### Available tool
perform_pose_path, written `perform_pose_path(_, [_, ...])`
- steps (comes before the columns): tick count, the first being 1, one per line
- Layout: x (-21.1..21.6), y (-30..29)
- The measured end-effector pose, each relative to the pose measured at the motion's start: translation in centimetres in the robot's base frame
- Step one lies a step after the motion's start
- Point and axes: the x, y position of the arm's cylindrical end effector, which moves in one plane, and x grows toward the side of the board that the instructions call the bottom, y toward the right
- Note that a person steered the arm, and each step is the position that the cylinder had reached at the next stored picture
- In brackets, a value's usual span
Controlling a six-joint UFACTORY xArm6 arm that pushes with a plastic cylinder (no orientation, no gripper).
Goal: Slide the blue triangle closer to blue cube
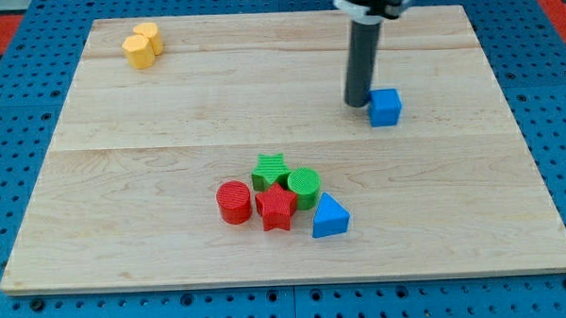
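The blue triangle (329, 217) lies near the view's bottom centre, touching the right side of a cluster of blocks. The blue cube (385, 106) sits at the upper right of the wooden board (169, 135). My tip (357, 103) rests on the board just left of the blue cube, almost touching it, and far above the blue triangle.
The cluster holds a red cylinder (233, 201), a red star (276, 207), a green star (269, 170) and a green cylinder (304, 187). A yellow double-lobed block (142, 45) lies at the top left. Blue pegboard surrounds the board.
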Motion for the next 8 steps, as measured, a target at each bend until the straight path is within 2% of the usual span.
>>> perform_pose_path(1, [0.2, 2.0])
perform_pose_path(2, [0.3, -3.2])
perform_pose_path(3, [2.8, -5.4])
perform_pose_path(6, [16.2, -1.2])
perform_pose_path(7, [19.5, -1.0])
perform_pose_path(8, [19.8, -3.6])
